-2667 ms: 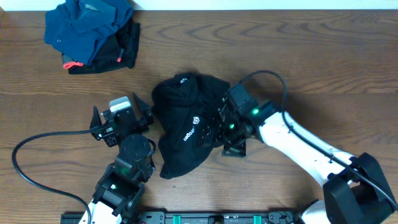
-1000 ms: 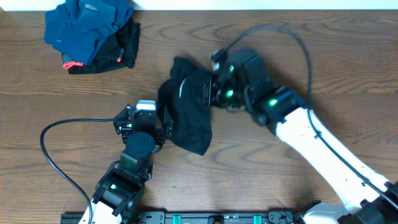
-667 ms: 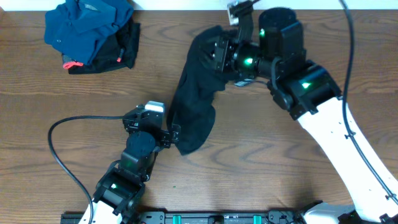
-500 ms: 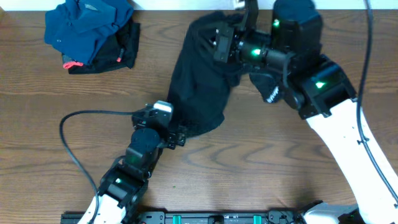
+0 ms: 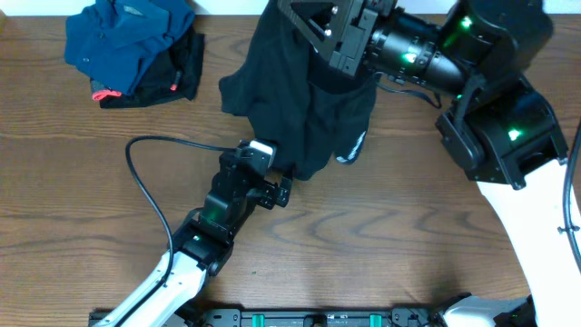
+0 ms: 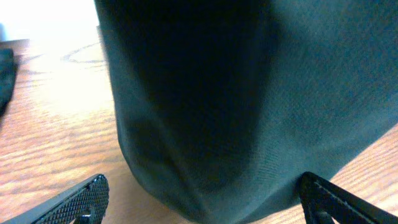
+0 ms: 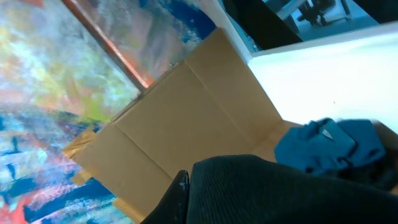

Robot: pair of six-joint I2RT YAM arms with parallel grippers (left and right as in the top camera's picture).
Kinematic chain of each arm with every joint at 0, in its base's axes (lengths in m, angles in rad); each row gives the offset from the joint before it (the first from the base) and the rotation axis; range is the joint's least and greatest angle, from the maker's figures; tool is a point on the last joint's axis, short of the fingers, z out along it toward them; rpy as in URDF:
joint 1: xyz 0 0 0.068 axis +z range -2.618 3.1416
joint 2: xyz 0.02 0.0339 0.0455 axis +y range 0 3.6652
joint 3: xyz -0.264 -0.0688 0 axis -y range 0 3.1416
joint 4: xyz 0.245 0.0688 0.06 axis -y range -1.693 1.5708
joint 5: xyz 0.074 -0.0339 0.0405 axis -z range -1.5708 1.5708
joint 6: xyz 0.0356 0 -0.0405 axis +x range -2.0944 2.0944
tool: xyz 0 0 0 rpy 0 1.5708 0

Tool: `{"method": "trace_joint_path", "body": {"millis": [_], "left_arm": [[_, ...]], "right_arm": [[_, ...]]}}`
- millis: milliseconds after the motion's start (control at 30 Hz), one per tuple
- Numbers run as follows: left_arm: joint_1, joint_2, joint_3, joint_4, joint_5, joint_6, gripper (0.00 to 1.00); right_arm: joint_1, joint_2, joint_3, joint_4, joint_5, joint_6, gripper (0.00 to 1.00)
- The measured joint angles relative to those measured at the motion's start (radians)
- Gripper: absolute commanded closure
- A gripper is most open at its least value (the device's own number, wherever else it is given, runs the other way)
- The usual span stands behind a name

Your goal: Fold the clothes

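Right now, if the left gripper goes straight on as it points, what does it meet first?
The black garment, hanging just ahead of the left gripper, jaws open; exact gap unclear.

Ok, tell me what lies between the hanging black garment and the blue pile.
Nothing: bare table separates the black garment from the blue pile, per the overhead view.

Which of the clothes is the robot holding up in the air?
The big black garment, hanging from the right gripper. The blue garment and the small black piece with pink tags just lie piled on the table.
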Motion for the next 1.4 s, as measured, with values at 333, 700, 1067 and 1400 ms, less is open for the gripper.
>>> {"method": "trace_joint_path", "body": {"millis": [333, 700, 1067, 1400], "left_arm": [[0.000, 0.137, 0.000, 0.235, -0.038, 0.000, 0.02], [0.000, 0.250, 0.000, 0.364, -0.053, -0.003, 0.94], [0.000, 0.233, 0.000, 0.361, -0.171, 0.009, 0.94], [0.000, 0.069, 0.000, 0.360, -0.234, 0.108, 0.22]], "right_arm": [[0.000, -0.003, 0.009, 0.018, -0.061, 0.036, 0.92], [-0.037, -0.003, 0.010, 0.013, -0.117, 0.062, 0.92], [-0.240, -0.008, 0.018, -0.171, -0.126, 0.014, 0.92], [-0.307, -0.008, 0.026, -0.689, 0.170, -0.256, 0.81]]}}
